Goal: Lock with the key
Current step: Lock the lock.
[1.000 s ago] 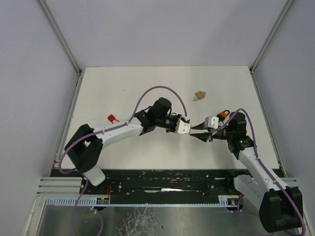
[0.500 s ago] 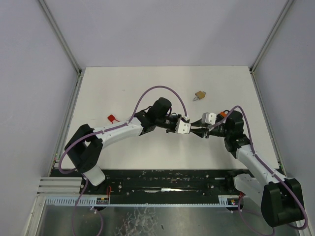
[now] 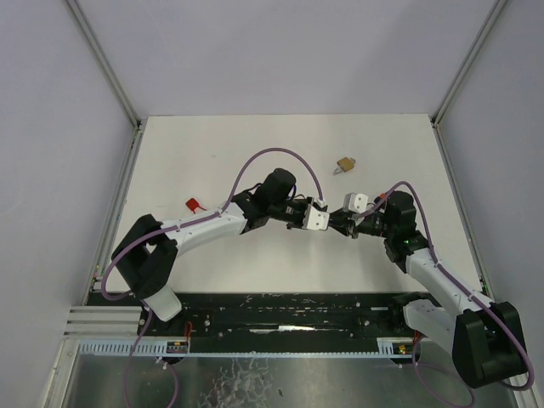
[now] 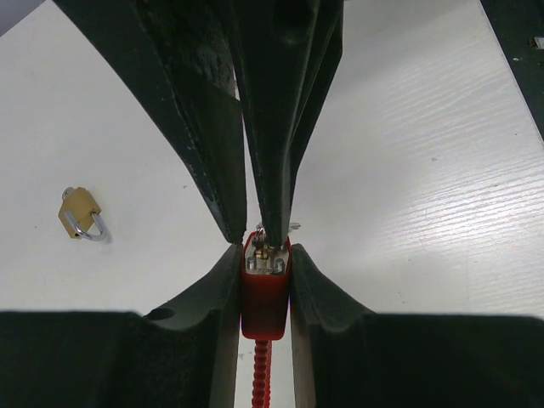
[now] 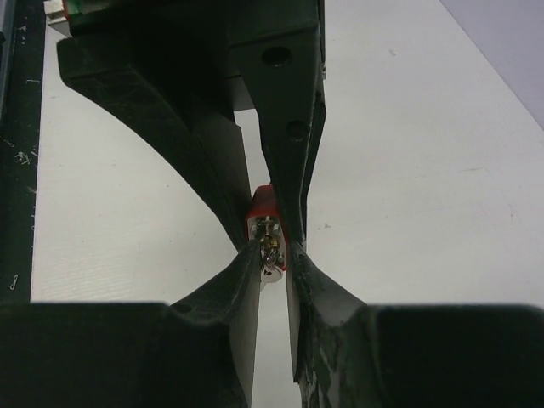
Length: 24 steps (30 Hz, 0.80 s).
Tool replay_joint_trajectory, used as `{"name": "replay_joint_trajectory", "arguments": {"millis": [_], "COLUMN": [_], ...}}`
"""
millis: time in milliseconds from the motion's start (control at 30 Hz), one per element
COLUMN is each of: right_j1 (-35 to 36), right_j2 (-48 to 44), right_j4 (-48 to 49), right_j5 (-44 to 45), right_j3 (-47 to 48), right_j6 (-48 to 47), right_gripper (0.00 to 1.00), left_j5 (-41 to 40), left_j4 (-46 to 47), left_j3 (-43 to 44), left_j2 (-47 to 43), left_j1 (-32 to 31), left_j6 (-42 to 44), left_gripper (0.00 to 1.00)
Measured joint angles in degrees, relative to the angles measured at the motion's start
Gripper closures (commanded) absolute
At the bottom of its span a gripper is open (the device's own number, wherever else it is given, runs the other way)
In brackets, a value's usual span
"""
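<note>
Our right gripper [image 3: 346,224] has swung in to meet the left gripper [image 3: 317,219], which clamps the red lock [image 4: 264,299] above the table, and has narrowed its jaws about the key [image 5: 270,252] at its end (firm grip unclear), so turning seems next.

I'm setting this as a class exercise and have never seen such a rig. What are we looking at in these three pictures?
These are two robot arms bolted to a white table, each ending in a two-finger gripper. One picture looks down from overhead; the other two come from cameras on the wrists. The left gripper clamps a red lock. The right gripper sits around a small metal piece at the lock's end, probably the key; whether it grips is unclear. A brass padlock and a small red item lie loose.
</note>
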Motion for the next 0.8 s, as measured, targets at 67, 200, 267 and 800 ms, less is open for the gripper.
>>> {"name": "replay_joint_trajectory", "arguments": {"millis": [67, 200, 267, 800], "right_j1": [0.2, 0.5, 0.7, 2.0], "right_j2": [0.1, 0.1, 0.1, -2.4], "right_j4": [-0.1, -0.5, -0.9, -8.4], "right_j5": [0.1, 0.1, 0.2, 3.0], "right_j3": [0.0, 0.0, 0.0, 1.5], "right_j6": [0.0, -0.7, -1.6, -10.6], "right_gripper": [0.81, 0.89, 0.87, 1.0], "left_j5": [-0.2, -0.5, -0.7, -1.0], "left_j4": [0.1, 0.3, 0.3, 0.4], "left_j3": [0.0, 0.0, 0.0, 0.1], "left_j2": [0.0, 0.0, 0.0, 0.3], "left_j1": [0.0, 0.0, 0.0, 0.0], "left_j6": [-0.2, -0.8, -1.1, -2.4], "left_gripper": [1.0, 1.0, 1.0, 1.0]}}
